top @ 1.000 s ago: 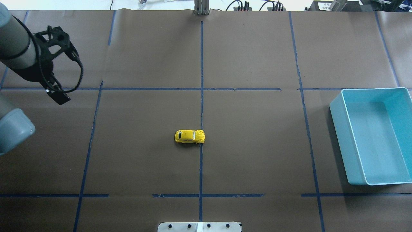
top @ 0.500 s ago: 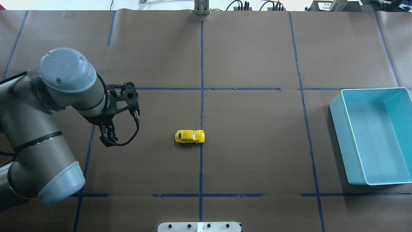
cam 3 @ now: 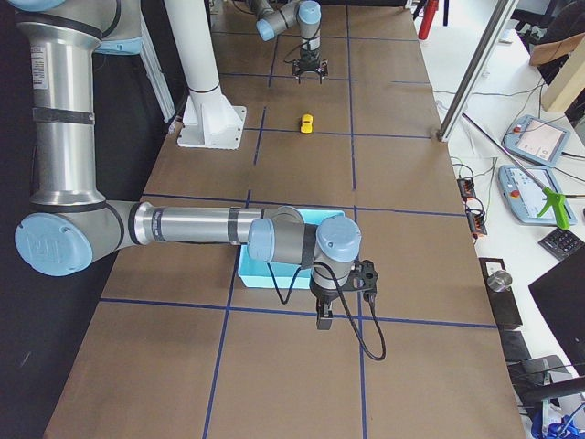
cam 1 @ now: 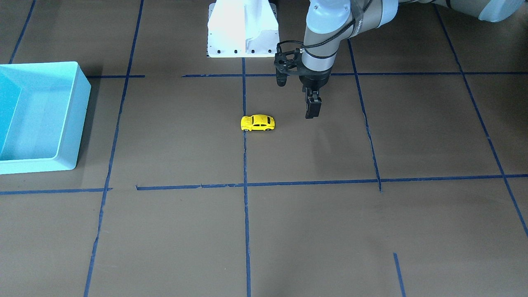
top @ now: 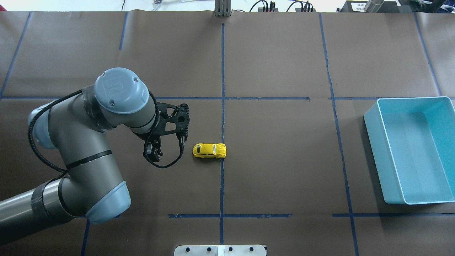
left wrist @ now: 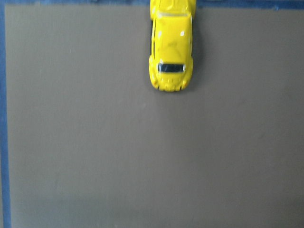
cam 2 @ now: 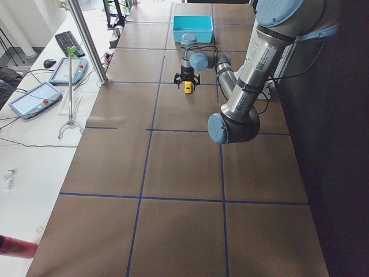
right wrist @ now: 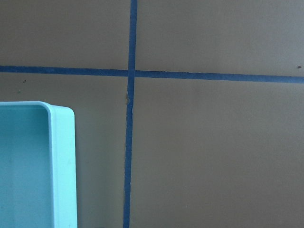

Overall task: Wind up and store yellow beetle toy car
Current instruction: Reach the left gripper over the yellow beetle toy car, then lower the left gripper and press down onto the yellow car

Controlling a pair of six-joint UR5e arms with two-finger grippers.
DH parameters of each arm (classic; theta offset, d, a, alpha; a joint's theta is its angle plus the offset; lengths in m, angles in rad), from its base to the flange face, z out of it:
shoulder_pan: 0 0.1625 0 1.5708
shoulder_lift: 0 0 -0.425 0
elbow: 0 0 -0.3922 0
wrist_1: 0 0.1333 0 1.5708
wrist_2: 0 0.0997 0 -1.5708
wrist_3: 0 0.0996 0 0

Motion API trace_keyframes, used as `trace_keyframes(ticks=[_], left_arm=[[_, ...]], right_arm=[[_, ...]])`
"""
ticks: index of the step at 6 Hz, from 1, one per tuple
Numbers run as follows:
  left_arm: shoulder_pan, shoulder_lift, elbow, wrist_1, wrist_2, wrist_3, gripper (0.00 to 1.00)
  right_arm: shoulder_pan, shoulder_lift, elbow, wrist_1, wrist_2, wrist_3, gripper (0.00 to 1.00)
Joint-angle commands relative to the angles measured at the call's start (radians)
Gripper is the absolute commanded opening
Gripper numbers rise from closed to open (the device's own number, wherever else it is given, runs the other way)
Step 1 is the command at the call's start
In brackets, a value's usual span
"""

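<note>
The yellow beetle toy car [top: 209,150] stands on its wheels on the brown table by the centre tape line; it also shows in the front view [cam 1: 258,123] and at the top of the left wrist view [left wrist: 172,47]. My left gripper [top: 152,153] hangs above the table about a car's length to the car's left, apart from it, with its jaws open and empty; it shows in the front view too [cam 1: 312,110]. The turquoise bin [top: 373,142] stands empty at the right edge. My right gripper [cam 3: 323,320] shows only in the exterior right view, beside the bin; I cannot tell whether it is open.
Blue tape lines divide the brown paper table cover. The robot's white base plate [cam 1: 241,33] is at the near edge. A metal post [top: 223,9] stands at the far edge. The bin's corner [right wrist: 64,161] fills the lower left of the right wrist view.
My left arm has swung in from the far left edge toward the table's middle, and its gripper now hangs close to the car. The car and the bin have not moved.
</note>
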Motion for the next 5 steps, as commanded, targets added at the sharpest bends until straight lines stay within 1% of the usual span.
trace_keyframes(ticks=[1, 2, 3, 4, 5], left_arm=[[0.044, -0.075, 0.097, -0.049, 0.001, -0.050, 1.00], [0.065, -0.110, 0.155, -0.088, 0.001, -0.083, 1.00], [0.065, -0.170, 0.245, -0.093, 0.001, -0.075, 1.00], [0.067, -0.190, 0.290, -0.120, 0.000, -0.072, 1.00], [0.069, -0.193, 0.313, -0.155, 0.001, -0.074, 1.00]], right_arm=[[0.000, 0.000, -0.002, 0.000, -0.001, 0.000, 1.00], [0.000, 0.000, -0.002, 0.000, -0.002, 0.000, 1.00], [0.000, 0.000, -0.002, 0.000, -0.002, 0.000, 1.00], [0.000, 0.000, -0.002, 0.000, -0.002, 0.000, 1.00], [0.000, 0.000, -0.007, 0.000, -0.002, 0.000, 1.00]])
